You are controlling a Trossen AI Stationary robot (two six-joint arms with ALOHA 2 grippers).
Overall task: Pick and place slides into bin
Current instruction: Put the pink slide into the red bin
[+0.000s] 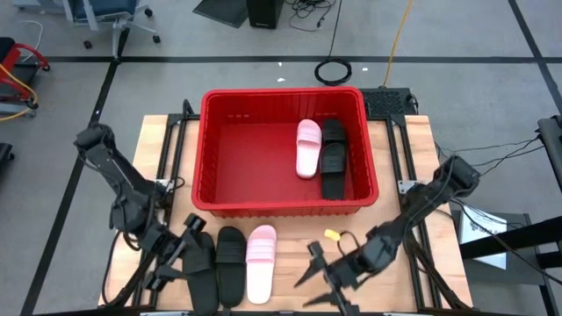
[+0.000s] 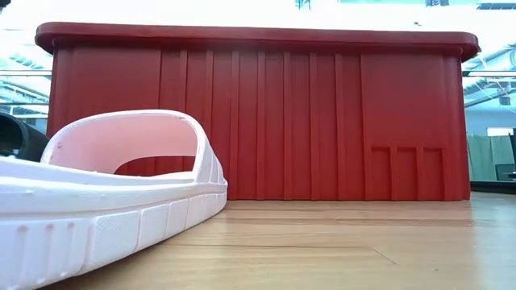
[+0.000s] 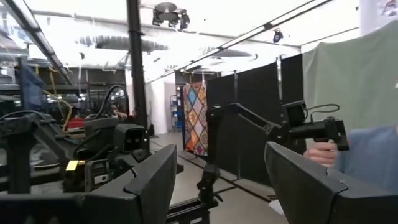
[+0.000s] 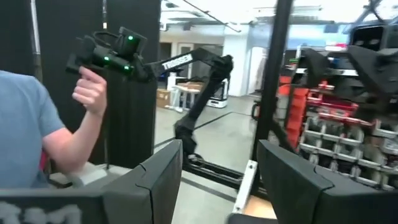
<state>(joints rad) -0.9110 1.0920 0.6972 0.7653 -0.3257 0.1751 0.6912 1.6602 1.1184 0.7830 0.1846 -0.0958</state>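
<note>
While the high view shows the whole table, the low view shows only the near wall of the bin [image 2: 258,113], part of a black slide at the left edge and one pink slide [image 2: 105,193] close to the lens, lying on the table [image 2: 339,250].

From above, the bin [image 1: 211,149] sits at the table's far middle. Inside it, against its right side, a second pink slide [image 1: 308,147] and what appears to be two black slides [image 1: 333,158], overlapping and hard to separate, lie with their long axes running near to far.

Three slides lie side by side at the near edge: two black slides [image 1: 215,263] and the pink slide [image 1: 261,262], long axes also near to far.

The left gripper [image 1: 176,256] sits beside the outer black slide, fingers [image 3: 143,186] spread and holding nothing. The right gripper [image 1: 320,272] sits at the near edge, right of the pink slide, fingers [image 4: 155,180] parted and empty.

Only the wrist views show a person's hand [image 4: 90,90] holding a controller handle [image 4: 112,53].
</note>
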